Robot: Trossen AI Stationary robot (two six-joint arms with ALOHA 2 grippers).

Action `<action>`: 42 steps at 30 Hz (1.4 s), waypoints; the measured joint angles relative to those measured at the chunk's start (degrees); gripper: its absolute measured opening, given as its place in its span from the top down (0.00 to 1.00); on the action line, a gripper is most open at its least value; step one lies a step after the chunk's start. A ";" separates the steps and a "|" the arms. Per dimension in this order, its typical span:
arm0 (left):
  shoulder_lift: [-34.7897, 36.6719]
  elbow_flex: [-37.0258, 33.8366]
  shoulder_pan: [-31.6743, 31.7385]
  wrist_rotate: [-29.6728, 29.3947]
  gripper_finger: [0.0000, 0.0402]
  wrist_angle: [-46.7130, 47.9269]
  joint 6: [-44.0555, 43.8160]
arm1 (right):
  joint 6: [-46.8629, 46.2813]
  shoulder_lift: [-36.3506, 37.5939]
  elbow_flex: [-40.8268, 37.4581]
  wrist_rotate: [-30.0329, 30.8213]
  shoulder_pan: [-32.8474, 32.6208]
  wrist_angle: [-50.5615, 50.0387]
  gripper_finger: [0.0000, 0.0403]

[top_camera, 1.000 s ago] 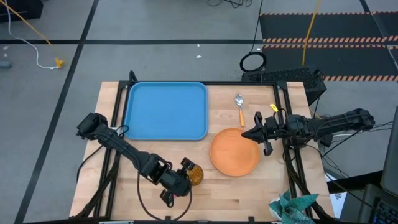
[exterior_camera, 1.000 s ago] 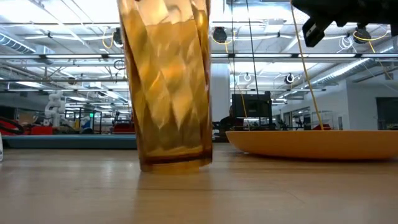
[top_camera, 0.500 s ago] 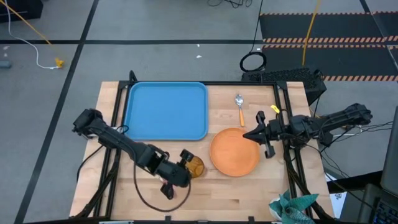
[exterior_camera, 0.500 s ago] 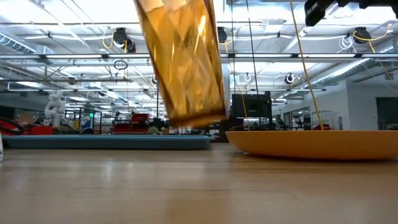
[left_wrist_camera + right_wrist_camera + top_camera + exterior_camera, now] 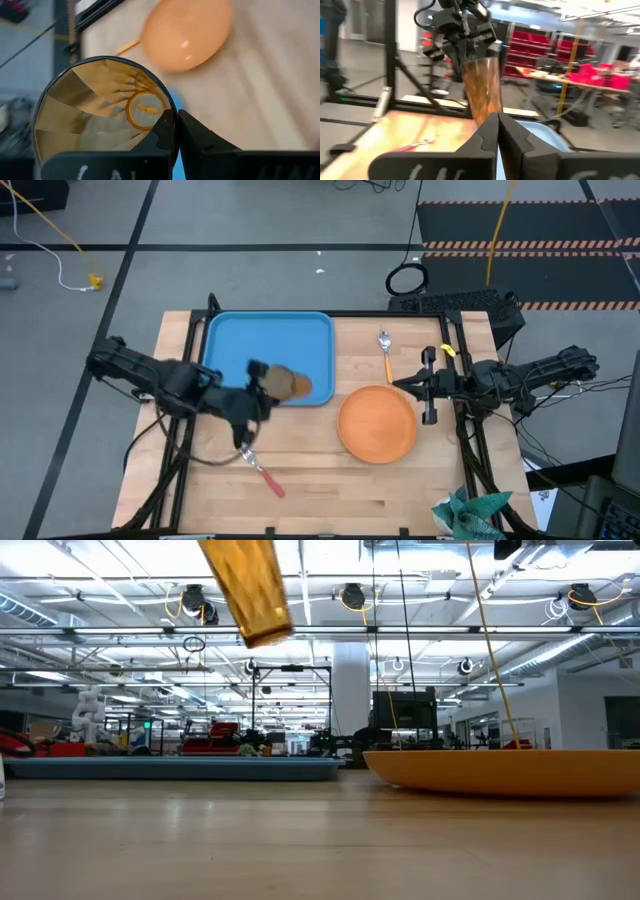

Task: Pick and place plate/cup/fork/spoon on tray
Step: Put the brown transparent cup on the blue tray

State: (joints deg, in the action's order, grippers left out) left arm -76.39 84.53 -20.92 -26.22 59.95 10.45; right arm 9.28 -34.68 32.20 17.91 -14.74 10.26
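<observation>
The left pincer (image 5: pixel 262 380), pinching the cup (image 5: pixel 291 384), has lifted it off the tabletop (image 5: pixel 320 470) to over the tray (image 5: pixel 230 345); next comes lowering. The right pincer (image 5: pixel 428 385), pressed together, waits by the plate (image 5: pixel 377 425).

Four cameras: one overhead, one at table height, one on each wrist.

The high view looks straight down on the whole table, taking in both arms; the left gripper (image 5: pixel 262 383) carries the cup (image 5: pixel 291 383), and the plate (image 5: pixel 377 423) lies just beside the right gripper (image 5: pixel 428 385). The low view looks level across the boards into the room, sharing the cup (image 5: pixel 246 590) overhead and the plate (image 5: pixel 510 771). The left wrist view peers close into the cup (image 5: pixel 102 112), the plate (image 5: pixel 187 31) beyond it. The right wrist view faces across the table at that same cup (image 5: pixel 482 90), farther off.
</observation>
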 joint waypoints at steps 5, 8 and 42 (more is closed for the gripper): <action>5.17 0.00 5.52 -7.59 0.98 7.03 -0.52 | 3.56 0.00 0.01 4.73 0.00 -0.15 1.00; 7.97 0.00 10.01 -8.38 0.98 8.83 -0.36 | 3.91 0.00 0.01 4.98 0.02 -0.11 1.00; 11.90 -19.19 63.04 9.53 0.97 -0.50 -5.24 | 0.36 0.00 0.01 4.50 0.02 -6.08 1.00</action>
State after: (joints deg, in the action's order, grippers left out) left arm -64.49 65.34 42.12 -16.69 59.46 5.21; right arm 9.64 -34.68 32.21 22.41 -14.72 4.19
